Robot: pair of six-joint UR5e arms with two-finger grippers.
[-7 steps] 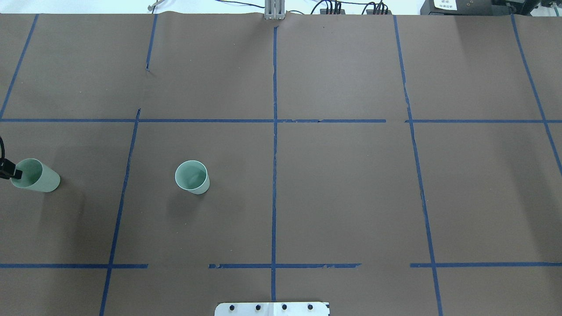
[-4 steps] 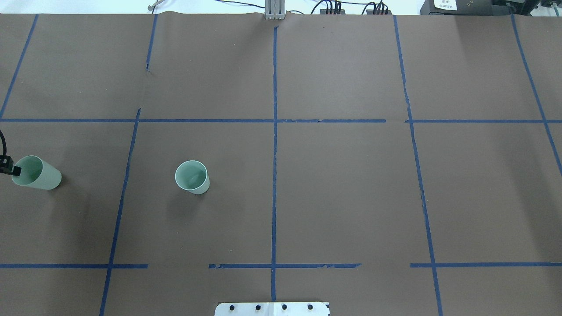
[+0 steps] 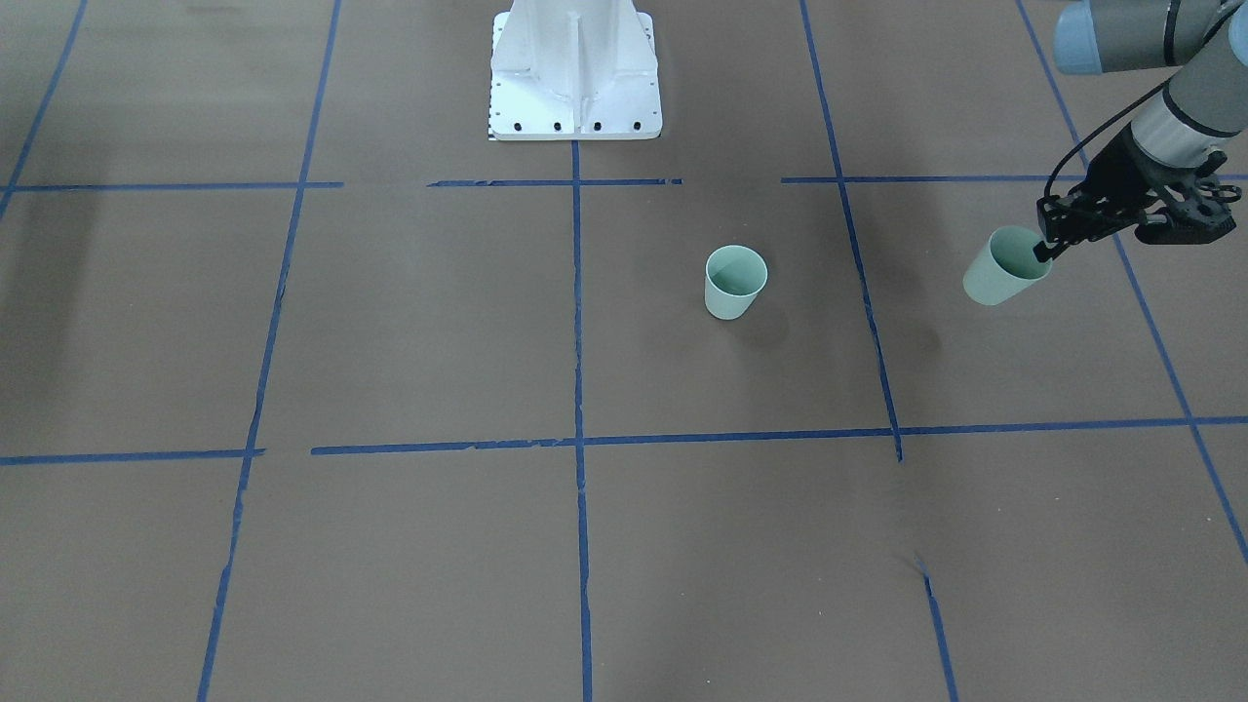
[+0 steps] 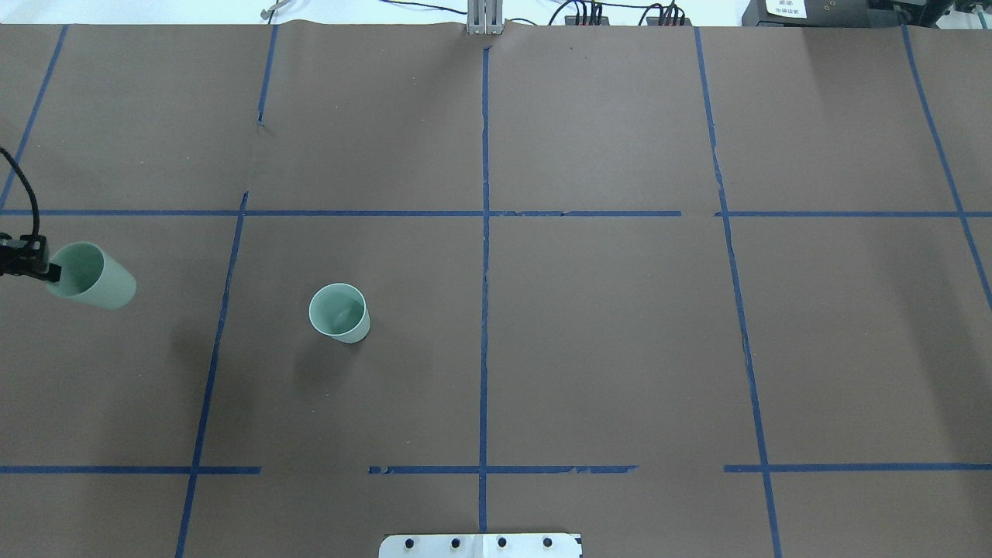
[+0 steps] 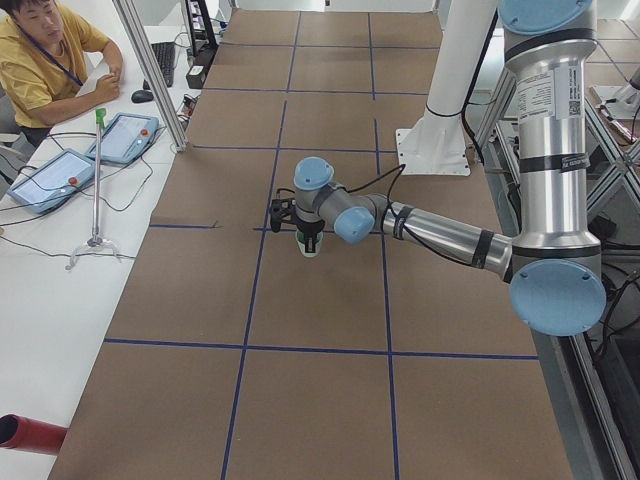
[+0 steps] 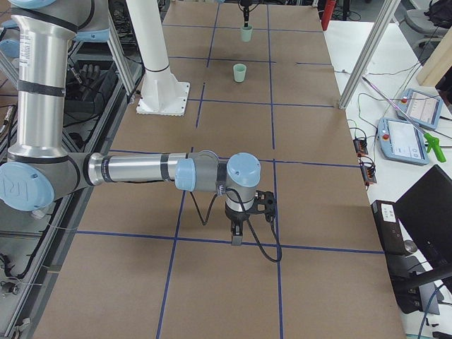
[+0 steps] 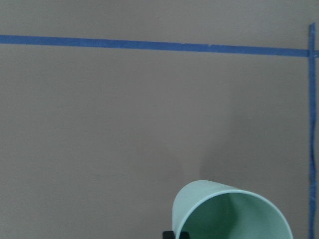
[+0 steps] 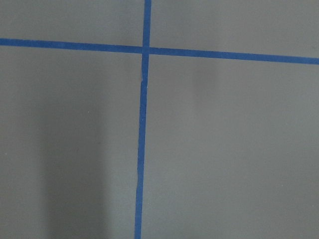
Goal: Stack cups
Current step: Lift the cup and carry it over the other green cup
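One held cup (image 4: 97,280) hangs tilted, rim pinched in my left gripper (image 3: 1045,248); I should level it, carry toward 3 o'clock in the overhead view, centre over the standing cup (image 4: 339,314), then lower.

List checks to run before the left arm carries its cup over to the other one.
1. Grip: left gripper shut on the rim of the held cup: ok.
2. Lift: held cup is off the table, its shadow lying apart from it: ok.
3. Attitude: held cup is tilted, base toward the standing cup: not ok for nesting.
4. Target: standing cup upright, mouth up, nothing visible inside: ok.
5. Other arm: right gripper hangs far across the table from both cups: ok.
6. Right gripper open or shut: cannot tell.
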